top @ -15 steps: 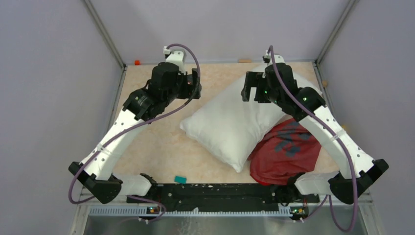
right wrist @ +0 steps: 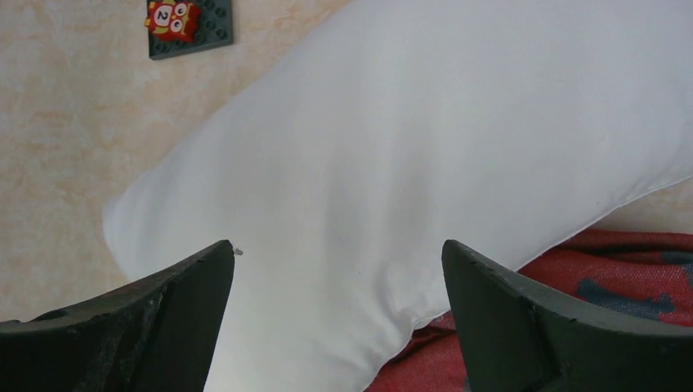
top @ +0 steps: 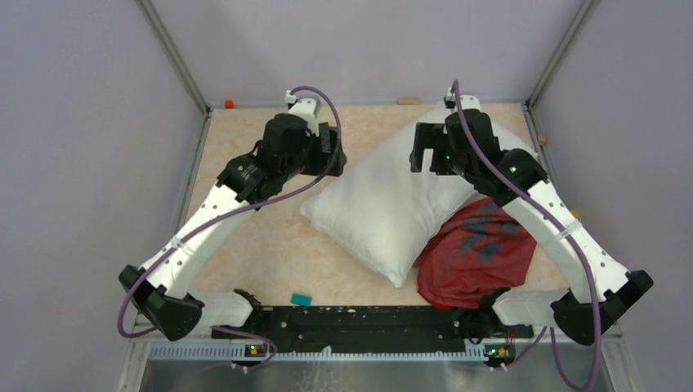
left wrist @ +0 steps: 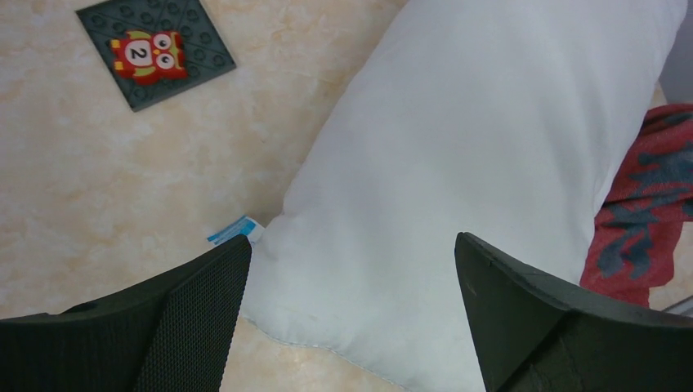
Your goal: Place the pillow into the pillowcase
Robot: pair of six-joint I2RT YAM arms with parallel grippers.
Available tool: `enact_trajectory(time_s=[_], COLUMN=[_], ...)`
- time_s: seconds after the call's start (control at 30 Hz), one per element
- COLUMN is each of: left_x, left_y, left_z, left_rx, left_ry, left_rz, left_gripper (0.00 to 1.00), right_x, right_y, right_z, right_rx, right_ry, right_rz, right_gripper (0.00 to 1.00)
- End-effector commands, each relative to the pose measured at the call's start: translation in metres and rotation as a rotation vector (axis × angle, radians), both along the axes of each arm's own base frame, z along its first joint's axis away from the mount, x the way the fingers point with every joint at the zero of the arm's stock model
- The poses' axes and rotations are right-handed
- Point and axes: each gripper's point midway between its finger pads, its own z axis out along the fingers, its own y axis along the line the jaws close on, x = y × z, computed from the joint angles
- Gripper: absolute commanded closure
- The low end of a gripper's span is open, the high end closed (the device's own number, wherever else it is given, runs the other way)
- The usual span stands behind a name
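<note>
I held both arms out over a pale marbled beige table (top: 270, 245). My left gripper (left wrist: 350, 245) hovered with its black jaws spread wide above the near left corner of a large plump white fabric pillow (top: 392, 204), touching nothing. My right gripper (right wrist: 337, 245), jaws equally wide apart and empty, hung over the pillow's far end. The pillow lay diagonally mid-table, wholly outside a crumpled bright red pillowcase with dark blue print (top: 478, 253); its right edge rested on that pillowcase, bunched at the near right under my right arm. A dark grey studded tile bearing a red owl (left wrist: 155, 51) lay apart, beyond the pillow.
</note>
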Motion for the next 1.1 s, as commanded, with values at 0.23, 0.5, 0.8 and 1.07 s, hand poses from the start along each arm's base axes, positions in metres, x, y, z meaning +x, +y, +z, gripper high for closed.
enact_trajectory(time_s=[0.23, 0.5, 0.8, 1.07], left_x=[-0.013, -0.012, 0.008, 0.047], left_y=[-0.120, -0.136, -0.061, 0.057], left_z=[-0.052, -0.156, -0.182, -0.101], left_rx=[-0.062, 0.113, 0.226, 0.254], left_ry=[0.079, 0.263, 0.315, 0.148], left_rz=[-0.250, -0.190, 0.066, 0.357], left_gripper=[0.01, 0.01, 0.99, 1.00], right_x=[0.028, 0.074, 0.074, 0.056], right_y=[-0.044, -0.060, -0.034, 0.068], right_z=[-0.024, -0.097, -0.164, -0.071], right_rx=[-0.114, -0.159, -0.173, -0.109], right_ry=[0.043, 0.132, 0.251, 0.110], right_rz=[-0.198, -0.293, -0.199, 0.016], right_gripper=[0.02, 0.02, 0.47, 1.00])
